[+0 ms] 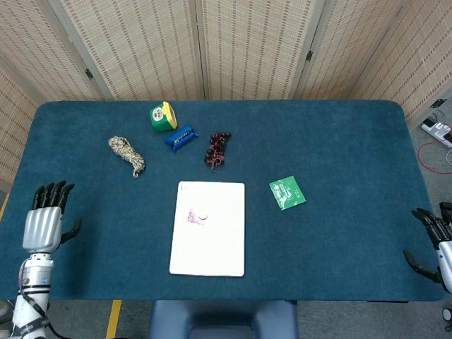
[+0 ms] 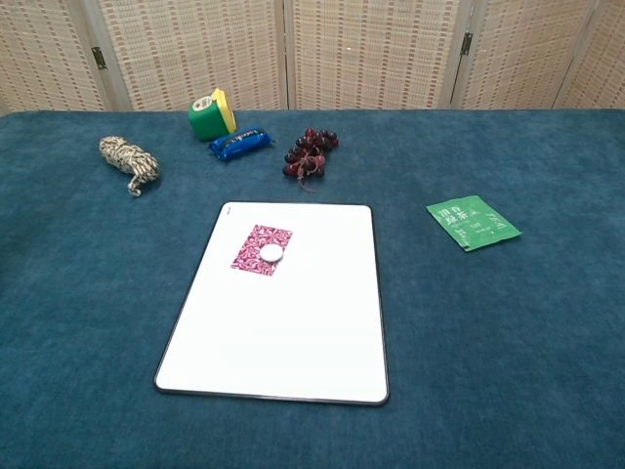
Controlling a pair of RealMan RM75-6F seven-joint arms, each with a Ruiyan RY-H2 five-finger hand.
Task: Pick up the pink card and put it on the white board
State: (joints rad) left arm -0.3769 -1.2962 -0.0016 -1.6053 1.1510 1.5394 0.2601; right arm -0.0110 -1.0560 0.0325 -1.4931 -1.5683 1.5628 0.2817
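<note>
Pink card [image 2: 262, 250] lies flat on white board [image 2: 293, 332], round white disc [image 2: 271, 253] atop. Left hand [image 1: 44, 222] empty, fingers spread; right hand [image 1: 432, 244] cropped at frame edge, grip unclear.

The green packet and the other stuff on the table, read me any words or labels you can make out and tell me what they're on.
Green packet: white print, too small to read.
Blue wrapper: markings, blurred, unreadable.
Green and yellow tape measure: round label, unreadable.
Pink card: pattern only, no text.
</note>
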